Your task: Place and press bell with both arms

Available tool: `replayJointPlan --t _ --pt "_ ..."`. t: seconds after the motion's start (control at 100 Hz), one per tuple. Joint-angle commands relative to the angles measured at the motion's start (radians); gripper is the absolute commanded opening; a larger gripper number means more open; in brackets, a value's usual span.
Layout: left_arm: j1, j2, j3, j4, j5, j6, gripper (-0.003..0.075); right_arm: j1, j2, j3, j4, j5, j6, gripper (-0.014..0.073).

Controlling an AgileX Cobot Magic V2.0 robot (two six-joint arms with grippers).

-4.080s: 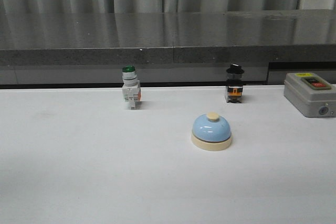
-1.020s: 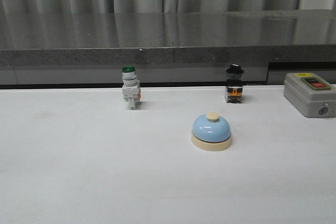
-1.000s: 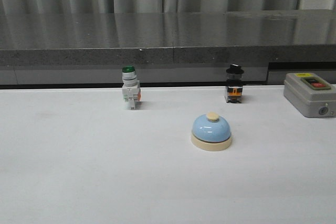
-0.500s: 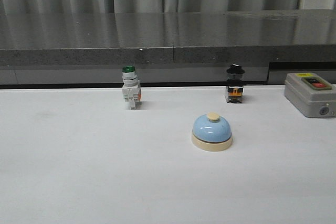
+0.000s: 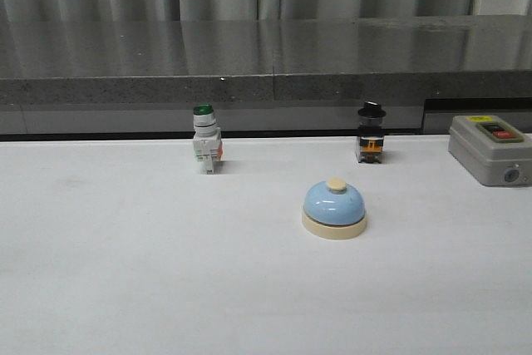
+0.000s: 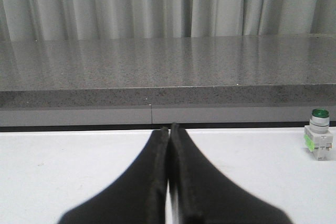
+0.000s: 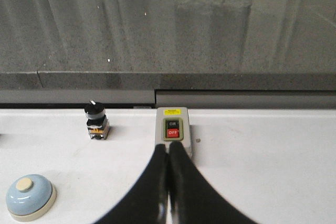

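The bell [image 5: 334, 208], with a light-blue dome, cream base and cream knob, stands upright on the white table [image 5: 125, 272], right of centre. It also shows in the right wrist view [image 7: 29, 196], off to the side of the right gripper. My left gripper [image 6: 169, 128] is shut and empty above the table, and the bell does not show in its view. My right gripper [image 7: 168, 145] is shut and empty, its tips in front of the grey switch box. Neither arm shows in the front view.
A green-capped white push-button switch [image 5: 206, 147] stands at the back left; it also shows in the left wrist view [image 6: 318, 140]. A black-knobbed switch [image 5: 371, 133] stands at the back. A grey box with red and black buttons [image 5: 491, 149] sits at the far right. A dark stone ledge [image 5: 266, 60] runs behind.
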Motion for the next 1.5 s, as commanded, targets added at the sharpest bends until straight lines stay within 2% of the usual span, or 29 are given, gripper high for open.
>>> replayJointPlan --t 0.0,0.26,0.64,0.85,1.19,1.49 --pt "-0.007 -0.03 0.042 -0.009 -0.071 -0.011 -0.002 -0.004 0.117 -0.127 0.02 0.016 -0.005 -0.006" --pt "-0.007 -0.03 0.042 -0.009 -0.071 -0.011 -0.002 0.053 0.437 -0.365 0.027 0.171 -0.005 -0.006" --pt "-0.007 -0.03 0.042 -0.009 -0.071 -0.011 -0.002 0.327 0.879 -0.629 0.037 0.337 -0.005 -0.006" --pt "-0.007 -0.03 0.042 -0.009 -0.071 -0.011 -0.002 0.43 1.086 -0.779 0.038 0.401 -0.007 -0.006" --pt "-0.007 -0.03 0.042 -0.009 -0.071 -0.011 -0.002 0.464 1.335 -0.983 0.038 0.519 -0.023 -0.006" --pt "-0.007 -0.03 0.042 -0.009 -0.071 -0.011 -0.002 0.464 1.45 -1.017 0.048 0.531 -0.023 -0.006"
